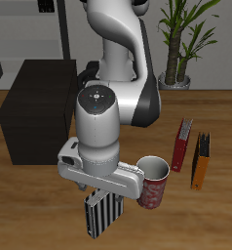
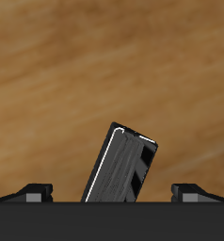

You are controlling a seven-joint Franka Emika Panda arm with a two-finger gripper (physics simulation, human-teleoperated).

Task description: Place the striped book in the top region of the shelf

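Three books are showing on the desk (image 1: pixel 30 210): one striped book (image 1: pixel 102 214), one red book (image 1: pixel 182 145) and one orange-and-black book (image 1: pixel 201 161). One mug (image 1: pixel 154 183) is standing near them, one shelf (image 1: pixel 45 109) is sitting farther back, and one potted plant (image 1: pixel 181 39) is standing behind.

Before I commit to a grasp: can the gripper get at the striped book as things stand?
Probably yes. The gripper hangs right over the striped book, fingers either side in the wrist view, nothing between. The mug stands close beside it.
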